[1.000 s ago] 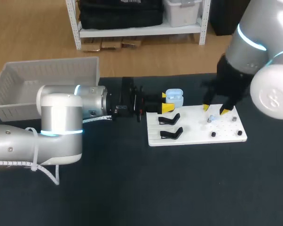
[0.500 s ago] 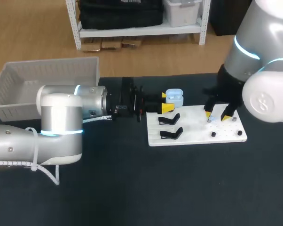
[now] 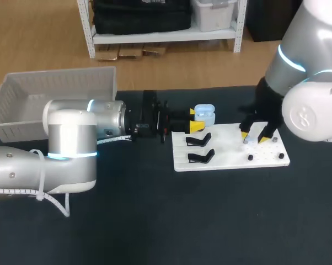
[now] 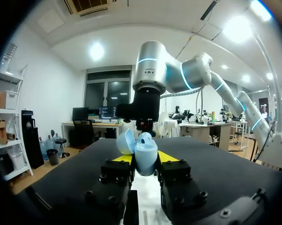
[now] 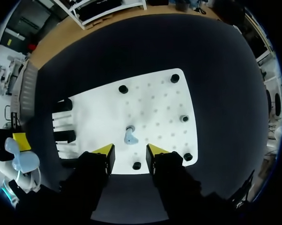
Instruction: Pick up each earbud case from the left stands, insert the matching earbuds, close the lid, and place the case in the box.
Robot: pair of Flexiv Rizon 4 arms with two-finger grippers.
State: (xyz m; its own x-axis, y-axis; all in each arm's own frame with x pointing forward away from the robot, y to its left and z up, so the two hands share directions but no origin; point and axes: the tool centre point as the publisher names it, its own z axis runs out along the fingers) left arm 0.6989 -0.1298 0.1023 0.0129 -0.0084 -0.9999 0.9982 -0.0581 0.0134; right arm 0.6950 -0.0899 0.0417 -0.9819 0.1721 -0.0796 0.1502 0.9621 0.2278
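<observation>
In the head view you see the left gripper [image 3: 194, 120] lying level near the far edge of the worktop [image 3: 155, 221]. Its jaws are pinching the pale blue case [image 3: 205, 115], just beyond the far left corner of the white board [image 3: 226, 159]. Two black stands [image 3: 199, 139] sit on the left part of the board. The right gripper [image 3: 253, 136] points down over the right half of the board, with its jaws spread. The box [image 3: 55, 83] stands at the far left corner of the worktop.

In the left wrist view both yellow tips press the case [image 4: 144, 157] from two sides, and its lid [image 4: 126, 141] is open.

In the right wrist view the spread tips of the right gripper [image 5: 130, 152] are over the board [image 5: 155, 108]. One small blue earbud [image 5: 130, 137] lies on the board just ahead of the gap, and neither finger touches it.
</observation>
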